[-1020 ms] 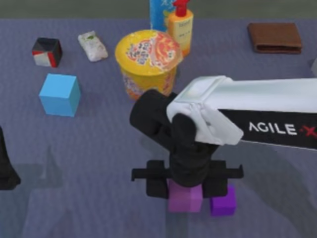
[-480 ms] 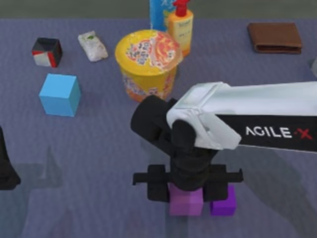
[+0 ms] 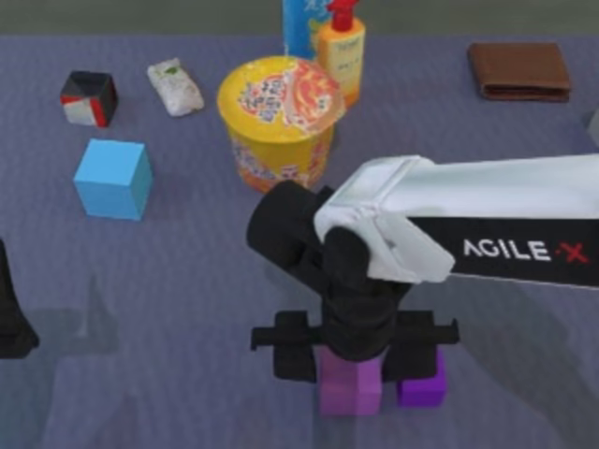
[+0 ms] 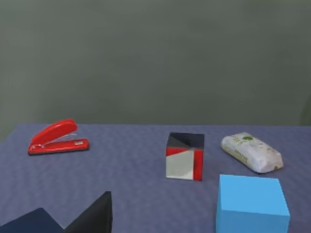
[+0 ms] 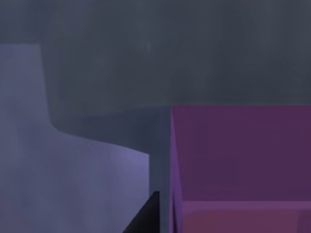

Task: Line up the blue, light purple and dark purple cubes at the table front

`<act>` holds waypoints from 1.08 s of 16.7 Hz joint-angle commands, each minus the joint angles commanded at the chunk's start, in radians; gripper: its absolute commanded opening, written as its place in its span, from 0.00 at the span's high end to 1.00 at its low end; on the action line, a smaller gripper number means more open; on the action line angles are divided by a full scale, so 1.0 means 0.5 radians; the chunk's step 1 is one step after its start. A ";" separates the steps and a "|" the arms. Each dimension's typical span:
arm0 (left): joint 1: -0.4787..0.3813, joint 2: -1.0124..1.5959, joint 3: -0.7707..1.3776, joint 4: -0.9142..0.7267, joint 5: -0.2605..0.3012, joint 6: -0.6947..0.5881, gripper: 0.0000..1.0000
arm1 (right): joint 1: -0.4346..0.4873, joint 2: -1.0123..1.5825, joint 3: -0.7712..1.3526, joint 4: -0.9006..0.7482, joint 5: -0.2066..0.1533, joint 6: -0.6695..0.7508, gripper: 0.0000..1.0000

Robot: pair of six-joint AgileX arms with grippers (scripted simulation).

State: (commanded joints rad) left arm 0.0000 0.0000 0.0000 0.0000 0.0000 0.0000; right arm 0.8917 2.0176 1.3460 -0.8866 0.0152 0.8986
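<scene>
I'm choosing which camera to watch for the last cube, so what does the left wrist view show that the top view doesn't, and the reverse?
Only the left wrist view shows the red stapler on the table.

Only the top view shows the right gripper over the light purple cube, the dark purple cube beside it at the table front, the noodle cup, the bottle and the brown wallet.

Both show the blue cube, the black, red and white cube and the white packet.

Desk (image 3: 187, 281) is showing a matt, finely woven texture; blue cube (image 3: 113, 178) and light purple cube (image 3: 351, 385) are appearing smooth, matt.
</scene>
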 joint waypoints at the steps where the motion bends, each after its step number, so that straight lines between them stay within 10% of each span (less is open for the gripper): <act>1: 0.000 0.000 0.000 0.000 0.000 0.000 0.00 | 0.000 0.000 0.000 0.000 0.000 0.000 0.02; 18: 0.000 0.000 0.000 0.000 0.000 0.000 0.00 | 0.019 -0.130 0.284 -0.430 -0.002 0.001 0.00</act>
State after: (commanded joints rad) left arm 0.0000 0.0000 0.0000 0.0000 0.0000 0.0000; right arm 0.9011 1.9524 1.4881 -1.1014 0.0140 0.8992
